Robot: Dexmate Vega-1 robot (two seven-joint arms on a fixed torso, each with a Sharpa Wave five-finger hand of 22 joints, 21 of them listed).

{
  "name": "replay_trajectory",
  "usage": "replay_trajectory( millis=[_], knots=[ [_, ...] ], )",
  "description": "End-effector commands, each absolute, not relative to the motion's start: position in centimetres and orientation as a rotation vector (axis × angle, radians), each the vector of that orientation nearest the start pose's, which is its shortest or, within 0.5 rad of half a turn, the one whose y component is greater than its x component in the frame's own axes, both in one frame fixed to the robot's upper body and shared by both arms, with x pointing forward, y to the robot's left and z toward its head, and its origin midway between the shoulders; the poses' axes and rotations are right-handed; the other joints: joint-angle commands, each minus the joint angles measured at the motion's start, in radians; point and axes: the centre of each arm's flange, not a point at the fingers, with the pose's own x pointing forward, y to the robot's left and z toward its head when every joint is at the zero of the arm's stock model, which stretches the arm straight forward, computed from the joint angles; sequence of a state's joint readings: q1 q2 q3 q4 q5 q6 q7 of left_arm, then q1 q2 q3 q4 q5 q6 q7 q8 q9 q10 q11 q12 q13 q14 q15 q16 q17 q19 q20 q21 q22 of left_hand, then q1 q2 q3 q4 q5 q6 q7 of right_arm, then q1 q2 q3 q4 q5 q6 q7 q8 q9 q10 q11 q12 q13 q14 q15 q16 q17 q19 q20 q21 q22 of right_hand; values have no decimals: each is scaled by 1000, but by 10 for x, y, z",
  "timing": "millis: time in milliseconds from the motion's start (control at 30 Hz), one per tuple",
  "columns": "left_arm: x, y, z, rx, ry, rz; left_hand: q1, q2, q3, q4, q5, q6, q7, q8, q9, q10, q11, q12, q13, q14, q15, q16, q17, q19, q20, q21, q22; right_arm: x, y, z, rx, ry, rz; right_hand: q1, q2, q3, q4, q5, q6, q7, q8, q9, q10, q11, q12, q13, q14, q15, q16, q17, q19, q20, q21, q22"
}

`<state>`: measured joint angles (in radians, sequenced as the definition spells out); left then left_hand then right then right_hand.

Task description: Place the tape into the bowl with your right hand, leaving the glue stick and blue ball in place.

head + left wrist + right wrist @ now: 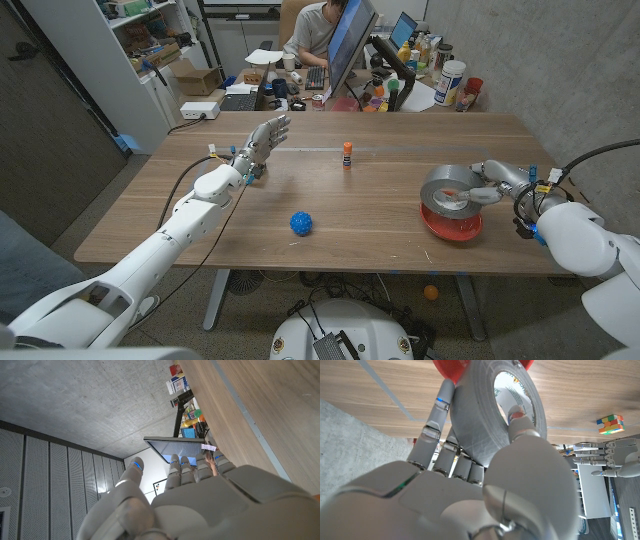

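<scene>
Tape (452, 188) in the right hand (497, 183), that's where we are: the fingers wrap the outside of the grey roll and the thumb hooks through its core, plain in the right wrist view (497, 407). We hold it tilted just above the red bowl (452, 224), and we can't tell whether its lower edge already touches the rim. So by our reckoning the pickup and the carry are done; what's left is lowering, letting go and pulling the hand clear. Further out on the counter (380, 245), the blue ball (302, 222) sits near the front edge, well apart from the bowl, and the glue stick (347, 153) stands upright toward the back. Both look untouched. Over on the far side, our left hand (263, 142) stands on its edge, fingers spread, holding nothing.
</scene>
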<state>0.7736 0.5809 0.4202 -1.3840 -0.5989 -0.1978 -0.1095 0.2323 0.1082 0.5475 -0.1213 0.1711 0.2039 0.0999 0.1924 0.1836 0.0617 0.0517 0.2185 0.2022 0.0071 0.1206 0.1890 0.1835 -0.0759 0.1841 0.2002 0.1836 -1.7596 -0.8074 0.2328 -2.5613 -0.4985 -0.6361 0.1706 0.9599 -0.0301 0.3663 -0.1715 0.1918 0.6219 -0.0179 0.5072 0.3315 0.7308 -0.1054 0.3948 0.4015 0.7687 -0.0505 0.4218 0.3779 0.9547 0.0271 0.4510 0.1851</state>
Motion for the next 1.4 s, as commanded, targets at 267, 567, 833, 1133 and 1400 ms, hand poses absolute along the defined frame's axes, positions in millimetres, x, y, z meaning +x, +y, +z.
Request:
replay_trajectory(
  millis=[267, 567, 833, 1133, 1400],
  knots=[
    [639, 269, 13, 135, -601, -331, 4, -1, 3, -2, 7, 5, 3, -1, 3, -1, 8, 0, 2, -8, 5, 3, 4, -9, 1, 3, 4, 409, -332, -47, -1181, -211, -155, 77, 94, 26, 23, -5, 174, -165, 7, 1, 10, -3, -6, 4, 43, -34, 2, 8, -5, -3, 6, 1],
    [638, 267, 14, 137, -604, -336, 4, -2, 3, -2, 7, 5, 4, -1, 3, -1, 6, 0, 2, -7, 4, 3, 4, -10, 2, 3, 4, 415, -331, -51, -1191, -207, -155, 78, 94, 26, 22, -6, 171, -166, 6, 1, 6, -5, -9, 6, 41, -32, -1, 10, -6, -3, 7, 1],
    [636, 266, 12, 141, -600, -338, 4, -3, 2, -2, 7, 4, 2, -1, 3, -2, 8, 0, 2, -7, 5, 3, 4, -11, 3, 3, 4, 420, -331, -55, -1202, -202, -149, 81, 96, 28, 20, -6, 173, -163, 8, 1, 4, -4, -12, 6, 39, -28, -4, 12, -8, -1, 7, 1],
    [630, 269, 12, 144, -605, -330, 4, -4, 2, -2, 7, 4, 3, -1, 3, -1, 5, 0, 2, -8, 5, 3, 4, -11, 4, 4, 4, 423, -335, -58, -1204, -195, -156, 81, 97, 28, 21, -7, 166, -164, 6, 1, 2, -5, -15, 8, 39, -31, -7, 14, -3, -2, 10, 1],
    [628, 269, 14, 146, -610, -333, 3, -4, 1, -2, 7, 6, 2, 0, 3, 0, 5, 0, 2, -7, 5, 3, 4, -11, 3, 4, 4, 425, -338, -62, -1214, -181, -168, 84, 95, 31, 18, -7, 153, -160, 0, 0, -11, -2, -23, 10, 34, -22, -16, 13, 0, -4, 12, 1]
  ],
)
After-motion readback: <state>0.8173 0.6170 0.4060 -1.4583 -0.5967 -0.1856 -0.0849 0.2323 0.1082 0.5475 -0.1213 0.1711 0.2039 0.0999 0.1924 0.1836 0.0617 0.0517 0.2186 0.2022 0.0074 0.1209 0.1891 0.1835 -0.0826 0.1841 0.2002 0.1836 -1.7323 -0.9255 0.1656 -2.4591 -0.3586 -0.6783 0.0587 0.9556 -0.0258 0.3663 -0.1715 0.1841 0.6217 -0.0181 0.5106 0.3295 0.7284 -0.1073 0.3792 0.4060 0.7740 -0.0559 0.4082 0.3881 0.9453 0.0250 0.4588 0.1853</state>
